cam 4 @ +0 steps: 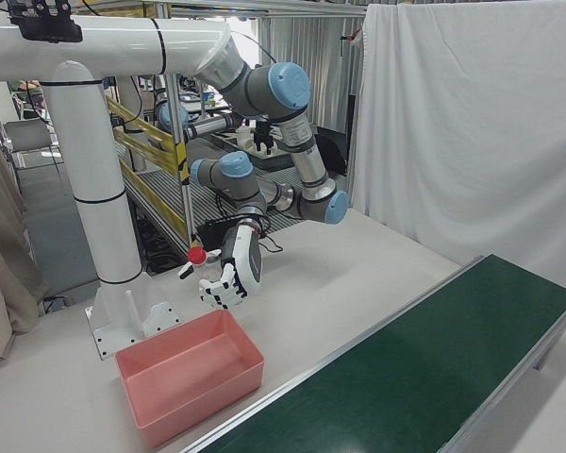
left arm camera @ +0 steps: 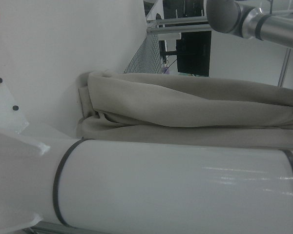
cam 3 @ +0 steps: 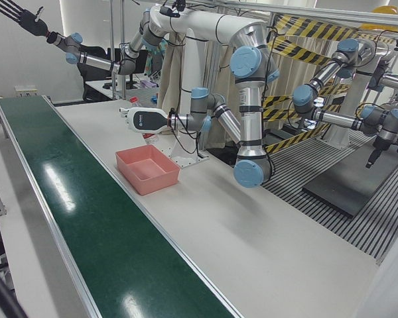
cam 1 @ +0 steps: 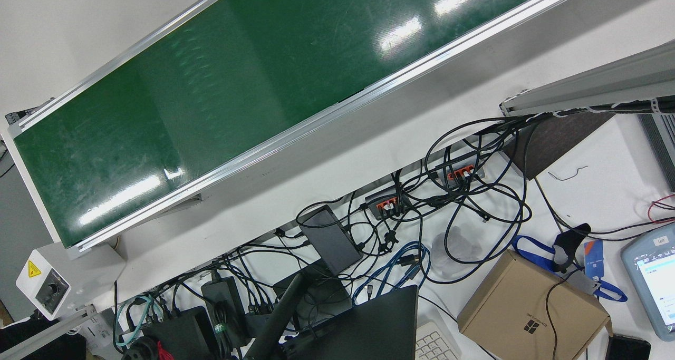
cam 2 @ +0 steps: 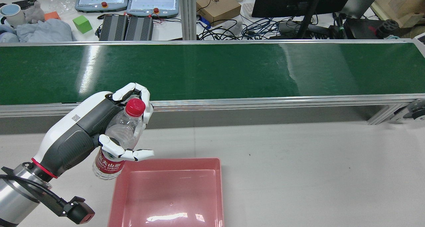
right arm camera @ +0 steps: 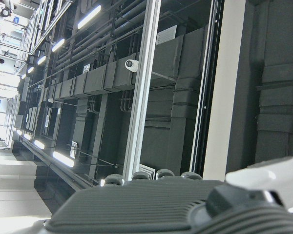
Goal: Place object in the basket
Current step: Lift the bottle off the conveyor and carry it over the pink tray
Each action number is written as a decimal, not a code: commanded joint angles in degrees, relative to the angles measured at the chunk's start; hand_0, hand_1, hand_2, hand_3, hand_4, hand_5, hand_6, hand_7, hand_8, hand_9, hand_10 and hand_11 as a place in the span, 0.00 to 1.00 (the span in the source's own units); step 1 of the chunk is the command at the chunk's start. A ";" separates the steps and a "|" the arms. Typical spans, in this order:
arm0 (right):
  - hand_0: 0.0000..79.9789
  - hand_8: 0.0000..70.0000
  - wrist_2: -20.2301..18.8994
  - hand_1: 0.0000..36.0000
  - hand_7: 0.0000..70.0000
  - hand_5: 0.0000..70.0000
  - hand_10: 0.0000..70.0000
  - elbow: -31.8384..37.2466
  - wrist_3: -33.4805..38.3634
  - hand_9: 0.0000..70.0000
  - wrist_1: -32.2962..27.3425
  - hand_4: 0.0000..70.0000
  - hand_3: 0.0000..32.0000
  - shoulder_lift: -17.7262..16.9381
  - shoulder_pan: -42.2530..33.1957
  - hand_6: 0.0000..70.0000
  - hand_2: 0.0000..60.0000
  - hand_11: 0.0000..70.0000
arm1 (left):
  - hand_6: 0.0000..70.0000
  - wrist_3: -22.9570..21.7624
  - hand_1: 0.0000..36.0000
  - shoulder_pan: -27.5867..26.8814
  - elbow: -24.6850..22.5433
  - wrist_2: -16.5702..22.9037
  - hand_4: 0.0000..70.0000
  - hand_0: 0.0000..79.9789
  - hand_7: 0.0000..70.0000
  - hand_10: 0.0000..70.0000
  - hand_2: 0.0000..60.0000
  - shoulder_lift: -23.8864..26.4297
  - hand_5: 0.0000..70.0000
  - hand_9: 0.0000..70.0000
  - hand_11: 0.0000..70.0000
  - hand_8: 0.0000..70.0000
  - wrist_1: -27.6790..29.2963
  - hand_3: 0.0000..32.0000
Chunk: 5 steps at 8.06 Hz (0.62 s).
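Note:
My left hand [cam 2: 99, 127] is shut on a clear water bottle [cam 2: 124, 130] with a red cap and a red label. It holds the bottle roughly upright above the table, just outside the far left corner of the pink basket [cam 2: 169, 161]. The basket holds nothing. The hand with the bottle also shows in the right-front view [cam 4: 231, 269] above the basket [cam 4: 184, 373], and in the left-front view [cam 3: 146, 120]. My right hand [cam 3: 16, 16] is raised high and far from the table, with its fingers spread and nothing in it.
The green conveyor belt [cam 2: 212, 70] runs across the far side of the table, bare. The white pedestal [cam 4: 99, 198] stands behind the basket. Beyond the belt lie monitors, cables and a cardboard box [cam 2: 217, 4].

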<state>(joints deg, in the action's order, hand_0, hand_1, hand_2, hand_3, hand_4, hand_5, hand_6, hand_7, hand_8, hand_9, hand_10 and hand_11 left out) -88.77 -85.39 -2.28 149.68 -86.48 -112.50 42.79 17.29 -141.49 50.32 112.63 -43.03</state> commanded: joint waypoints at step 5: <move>0.00 0.00 0.00 0.00 0.00 0.00 0.00 -0.04 0.00 0.00 0.00 0.00 0.00 0.00 0.00 0.00 0.00 0.00 | 0.11 -0.60 0.00 0.20 -1.68 0.05 0.07 0.50 0.06 0.25 0.00 -0.04 0.69 0.27 0.36 0.26 0.67 0.06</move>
<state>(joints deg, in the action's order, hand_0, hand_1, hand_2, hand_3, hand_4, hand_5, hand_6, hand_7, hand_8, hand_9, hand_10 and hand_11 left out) -88.77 -85.43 -2.28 149.68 -86.48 -112.50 42.26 17.47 -142.87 50.34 112.59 -42.61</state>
